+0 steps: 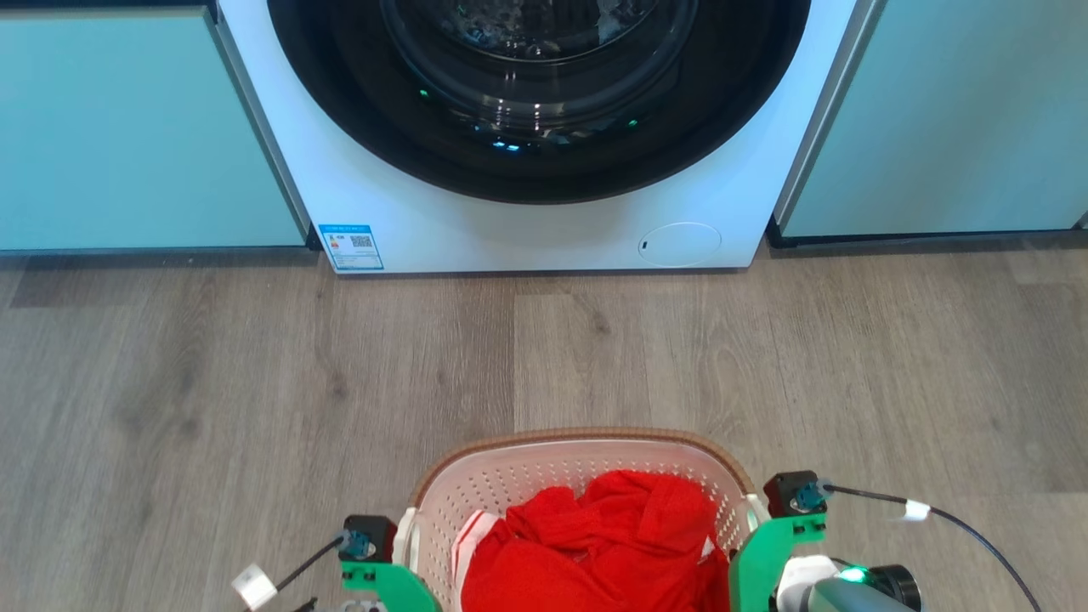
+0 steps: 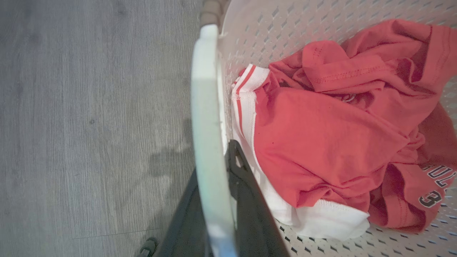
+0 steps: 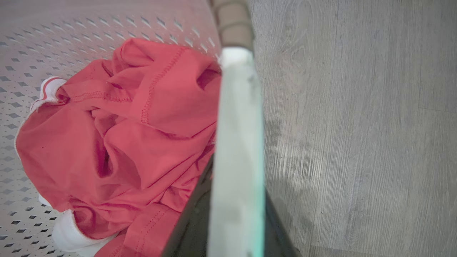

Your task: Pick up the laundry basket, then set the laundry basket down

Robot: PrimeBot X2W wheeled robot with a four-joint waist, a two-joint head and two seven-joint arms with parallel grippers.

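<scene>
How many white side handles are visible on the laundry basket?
2. The left handle is held by the left end effector, the right handle by the right end effector, on opposite sides of the laundry basket.

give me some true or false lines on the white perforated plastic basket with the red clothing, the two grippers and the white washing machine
1. The small white perforated plastic laundry basket with a brown woven-look rim holds a crumpled red garment. True.
2. The laundry basket touches the white front-loading washing machine. False: bare grey wood-look floor lies between them.
3. The left gripper has a dark finger on each side of a white side handle. True.
4. The right gripper hangs open over the garment. False: it is shut on the other white handle, at the basket's edge.
</scene>
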